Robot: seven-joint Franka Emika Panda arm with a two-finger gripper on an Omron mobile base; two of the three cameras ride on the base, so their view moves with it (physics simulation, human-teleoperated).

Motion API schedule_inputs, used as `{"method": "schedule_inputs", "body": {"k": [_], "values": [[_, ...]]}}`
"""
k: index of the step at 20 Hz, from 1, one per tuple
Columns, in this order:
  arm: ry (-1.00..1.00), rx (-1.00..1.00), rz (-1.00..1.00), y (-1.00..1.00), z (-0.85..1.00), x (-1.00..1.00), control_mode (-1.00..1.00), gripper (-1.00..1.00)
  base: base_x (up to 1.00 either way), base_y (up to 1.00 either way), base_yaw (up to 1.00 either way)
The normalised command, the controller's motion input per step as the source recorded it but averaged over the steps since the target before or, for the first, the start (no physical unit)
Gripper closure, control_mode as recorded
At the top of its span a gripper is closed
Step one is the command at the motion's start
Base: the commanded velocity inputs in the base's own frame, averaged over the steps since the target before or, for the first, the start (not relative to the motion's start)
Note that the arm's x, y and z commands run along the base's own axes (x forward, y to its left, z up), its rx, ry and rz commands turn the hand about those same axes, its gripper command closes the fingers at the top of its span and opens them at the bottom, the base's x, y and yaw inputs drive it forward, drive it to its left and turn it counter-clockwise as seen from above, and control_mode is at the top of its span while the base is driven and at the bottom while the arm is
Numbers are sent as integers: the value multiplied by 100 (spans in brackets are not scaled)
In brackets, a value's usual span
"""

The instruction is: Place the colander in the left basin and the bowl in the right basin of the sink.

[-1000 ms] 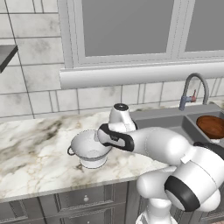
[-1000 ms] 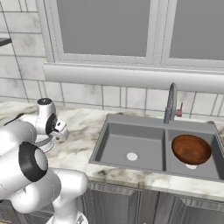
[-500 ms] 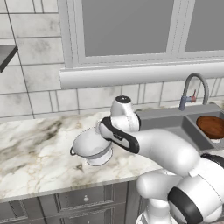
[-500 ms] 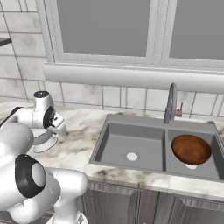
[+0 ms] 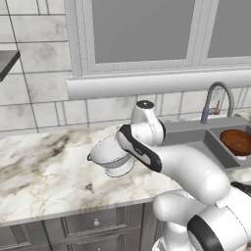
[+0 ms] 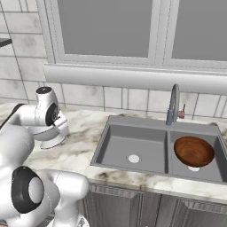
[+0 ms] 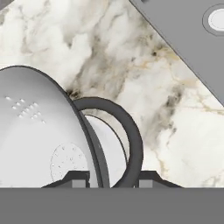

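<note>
Fingers (image 7: 109,177) clamp the colander (image 5: 112,154) at its rim, one inside, one outside, lifted clear of the bench (image 5: 44,166). Left basin (image 6: 133,146) lies well to the colander's right; the bowl (image 6: 193,151) already sits in the right basin (image 6: 213,170).

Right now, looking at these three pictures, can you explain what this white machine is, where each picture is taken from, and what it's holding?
It is a white robot arm with a two-finger gripper, in a simulated kitchen. Two pictures come from cameras behind the arm, to its left and right; the third looks along the hand. The gripper is closed on the rim of a white-silvery metal colander with dark loop handles, held tilted above the marble counter. In the dark grey double sink, a reddish-brown bowl already sits in the right basin; the left basin is empty.
</note>
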Motion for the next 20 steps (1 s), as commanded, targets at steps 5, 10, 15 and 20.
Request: {"method": "schedule_inputs", "body": {"k": [5, 10, 15, 20], "values": [[7, 0, -20, -51, 9, 16, -100, 100, 0, 0, 0], [8, 3, -17, -66, 6, 25, -100, 100, 0, 0, 0], [7, 4, -14, -72, 1, 23, -100, 100, 0, 0, 0], [5, 5, -13, -72, 0, 17, -100, 100, 0, 0, 0]]}}
